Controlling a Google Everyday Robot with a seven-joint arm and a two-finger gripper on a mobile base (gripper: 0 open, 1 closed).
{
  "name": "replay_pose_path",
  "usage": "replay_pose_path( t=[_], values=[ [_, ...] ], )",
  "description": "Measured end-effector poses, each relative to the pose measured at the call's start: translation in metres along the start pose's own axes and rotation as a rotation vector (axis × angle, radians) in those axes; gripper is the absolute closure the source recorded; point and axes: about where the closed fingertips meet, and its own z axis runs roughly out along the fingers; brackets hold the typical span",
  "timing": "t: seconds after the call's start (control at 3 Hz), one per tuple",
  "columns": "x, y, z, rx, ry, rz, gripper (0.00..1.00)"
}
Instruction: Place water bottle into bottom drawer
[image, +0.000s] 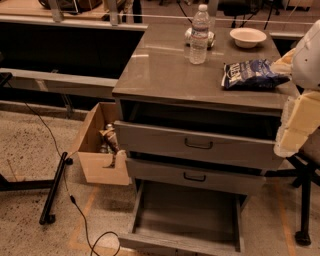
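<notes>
1. Camera view: a grey cabinet stands in front of me, and its flat worktop (165, 75) carries everything of interest.
2. The bottle (199, 35) stands upright near the back of the worktop, a little right of middle, with its white cap on. It is free, with nothing holding it.
3. Just behind the bottle sits a small pale object (210, 38), partly hidden by it; I cannot tell what it is.
4. A pale bowl (248, 36) rests to the right of the bottle, near the back edge and apart from it.
5. A blue bag (252, 74) lies flat near the right front of the worktop.
6. Below the worktop, the top drawer (165, 140) is pulled partly out and the middle drawer (220, 181) is out a little less; each has a dark handle.
7. The bottom drawer (185, 215) is pulled out furthest, with its flat grey floor bare to view.
8. The end effector (296, 125) hangs at the right edge of the view, beside the cabinet's right front corner and above the level of the worktop. It is well apart from the bottle, and it is released.
9. A cardboard box (95, 170) sits on the floor against the cabinet's left side, with some clutter inside.
10. A black cable (75, 205) trails across the speckled floor to the left.
</notes>
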Motion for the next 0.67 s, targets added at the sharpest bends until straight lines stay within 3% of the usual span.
replay_pose_path(
  t=[0.33,0.67],
  values=[
    [0.0,0.0,0.0,0.0,0.0,0.0,0.0],
    [0.0021,-0.0092,0.0035,0.035,-0.036,0.056,0.0]
  ],
)
